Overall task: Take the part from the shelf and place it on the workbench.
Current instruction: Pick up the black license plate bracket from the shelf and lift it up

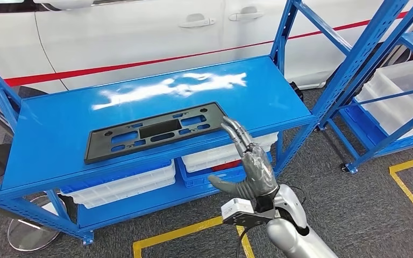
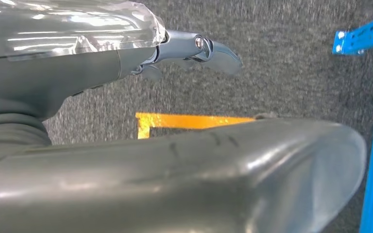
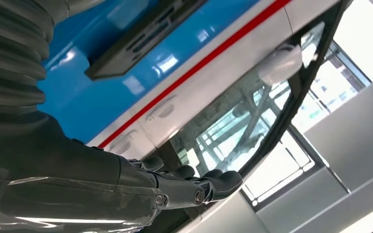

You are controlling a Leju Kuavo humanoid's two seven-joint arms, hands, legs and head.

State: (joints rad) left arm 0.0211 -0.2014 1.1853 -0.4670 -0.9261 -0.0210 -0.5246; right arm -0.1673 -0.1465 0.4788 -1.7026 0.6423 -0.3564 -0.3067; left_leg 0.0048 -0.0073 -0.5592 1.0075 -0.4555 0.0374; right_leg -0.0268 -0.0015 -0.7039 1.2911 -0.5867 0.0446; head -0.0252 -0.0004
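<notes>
We saw the white car (image 1: 140, 32) well beyond our fingertips, behind the blue shelf (image 1: 54, 134). The black part (image 1: 153, 131) lay flat on the shelf top, its near corner just at the fingers (image 1: 235, 131) of our right hand (image 1: 250, 164), which were stretched out and released, grasping nothing. Our left hand (image 2: 189, 48) hung over the carpet (image 2: 281, 39), fingers apart and holding nothing.

Flat black rectangular part (image 1: 155, 131) with cut-out slots; lying on the blue shelf (image 1: 59, 129), slightly angled

Part (image 1: 153, 131) on shelf (image 1: 54, 134) (bins (image 1: 123, 185) beneath)
</notes>
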